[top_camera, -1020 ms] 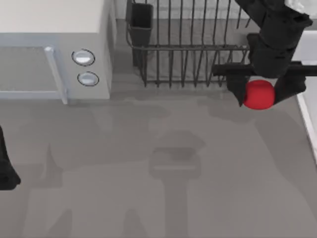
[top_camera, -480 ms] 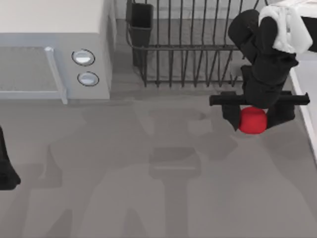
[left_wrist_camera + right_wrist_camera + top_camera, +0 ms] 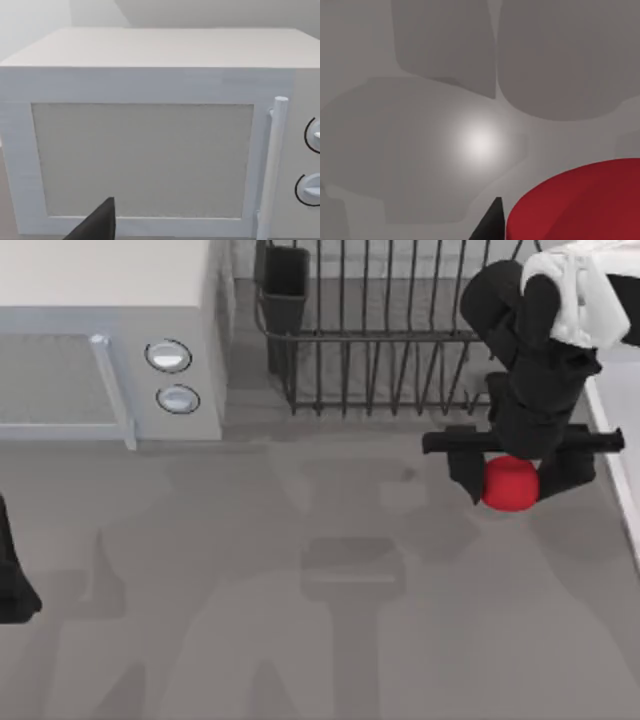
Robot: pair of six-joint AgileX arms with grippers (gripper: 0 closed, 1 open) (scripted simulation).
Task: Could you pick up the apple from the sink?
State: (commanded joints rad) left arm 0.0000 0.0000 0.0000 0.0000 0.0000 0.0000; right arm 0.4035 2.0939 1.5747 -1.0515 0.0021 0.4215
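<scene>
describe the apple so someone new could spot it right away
Start at the dark wire dish rack at the table's back, then drop to its right front corner. There the right gripper holds the apple between black fingers: the scene's one bright red ball.

One apple [image 3: 511, 485] sits between the fingers of the right tool [image 3: 514, 472], near the counter's [image 3: 300, 640] right edge. One microwave [image 3: 110, 340] stands at the far left corner, with two round knobs [image 3: 168, 356]. One wire dish rack [image 3: 380, 340] stands along the far edge. One left tool [image 3: 12, 575] hangs at the left edge.
</scene>
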